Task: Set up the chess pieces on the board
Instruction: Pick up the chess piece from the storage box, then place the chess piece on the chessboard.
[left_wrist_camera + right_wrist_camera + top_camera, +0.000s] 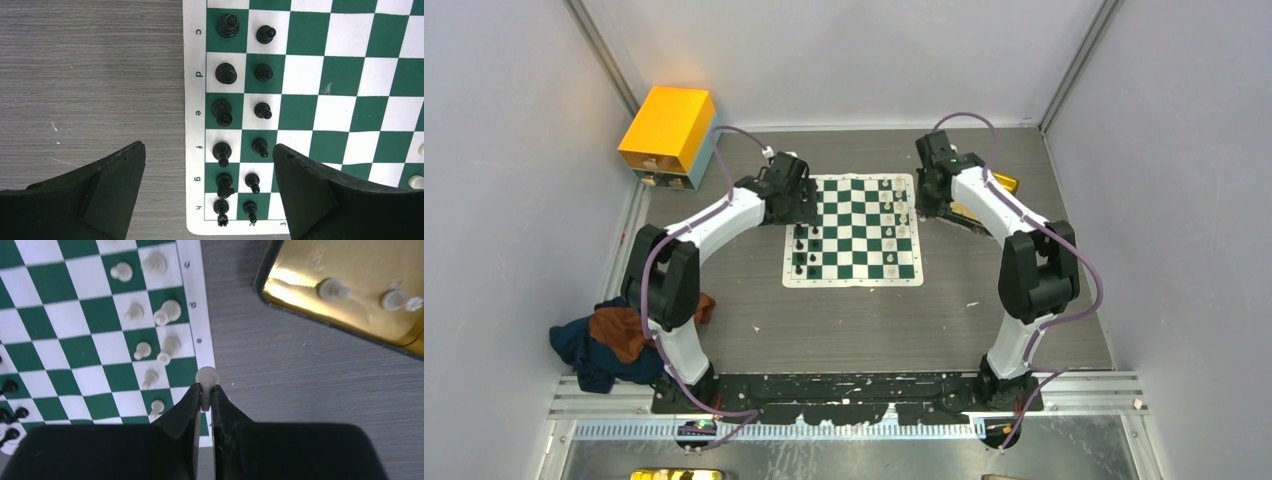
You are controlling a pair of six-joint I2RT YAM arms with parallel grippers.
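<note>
Cream-white plastic chess piece [207,376] pinched in the downward-pointing right gripper [205,391] at the 3 o'clock border of the green-and-white checked board [60,315], left gripper [209,148] gaping over black chessmen [227,74] at 9 o'clock.

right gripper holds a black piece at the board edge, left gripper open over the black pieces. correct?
No. The piece in the right gripper is cream-white, not black; the right wrist view shows it. It is at the board edge, and the left gripper is open over the black pieces.
</note>
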